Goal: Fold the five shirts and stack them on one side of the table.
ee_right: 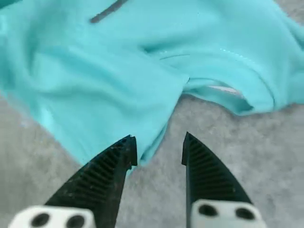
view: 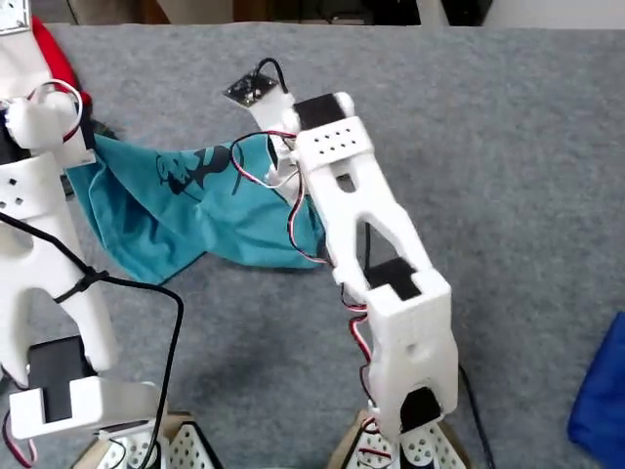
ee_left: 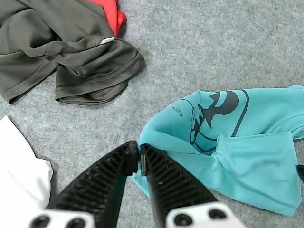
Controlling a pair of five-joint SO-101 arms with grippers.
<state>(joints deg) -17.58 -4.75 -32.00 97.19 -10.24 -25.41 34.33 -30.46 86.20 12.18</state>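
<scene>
our ribbed left hand [ee_left: 138, 160] pinches an edge of the crumpled teal shirt [ee_left: 247, 156]; our right hand [ee_right: 158, 142] gapes open over its hem on the felty grey worktop [ee_left: 213, 42].

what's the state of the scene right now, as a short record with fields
teal shirt: lying crumpled and unfolded on the grey table
left gripper: shut on the teal shirt's edge
right gripper: open, at another edge of the teal shirt, gripping nothing
dark shirt: crumpled, lying against the red shirt
white shirt: beside the left gripper, apart from the teal shirt
blue shirt: at the table's far side from the teal shirt, partly in view
</scene>
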